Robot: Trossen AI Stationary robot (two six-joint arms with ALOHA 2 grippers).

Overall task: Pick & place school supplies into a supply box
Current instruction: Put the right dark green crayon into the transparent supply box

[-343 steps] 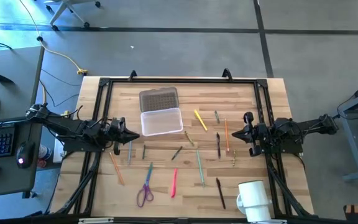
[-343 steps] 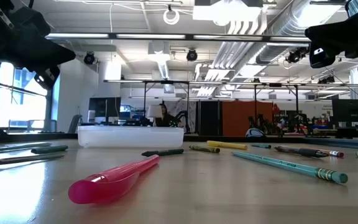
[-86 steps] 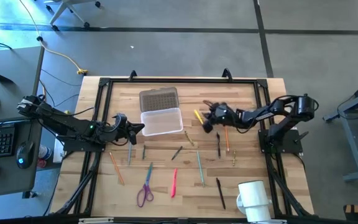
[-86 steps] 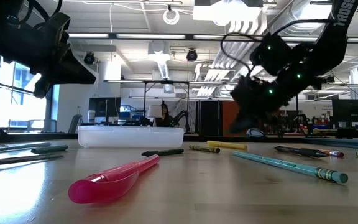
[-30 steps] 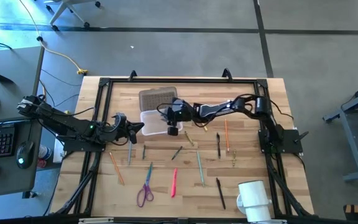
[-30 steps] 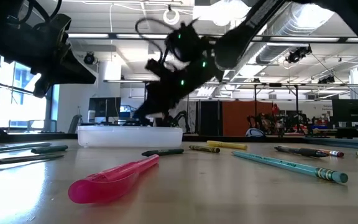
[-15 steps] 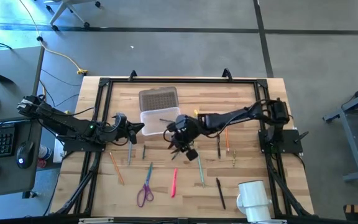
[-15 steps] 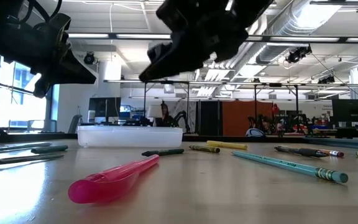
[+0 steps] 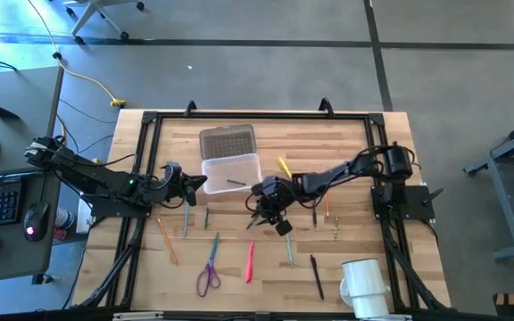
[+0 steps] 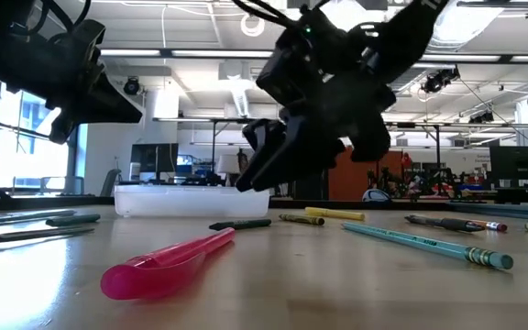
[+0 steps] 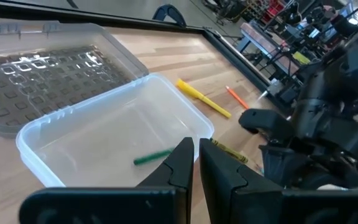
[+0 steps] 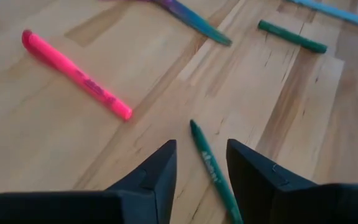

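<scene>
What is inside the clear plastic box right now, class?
One green pen lies on the floor of the box; the high view shows a single thin item there too. The near corner is hidden behind the left end effector, so anything there cannot be seen.

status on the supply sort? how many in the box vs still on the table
Done: one green pen lies in the supply box. In hand: nothing held; the right gripper, fingers open, hovers over another green pen on the table. The left gripper waits shut beside the box. Left: nearly everything, including the pink pen, scissors and yellow marker.
</scene>
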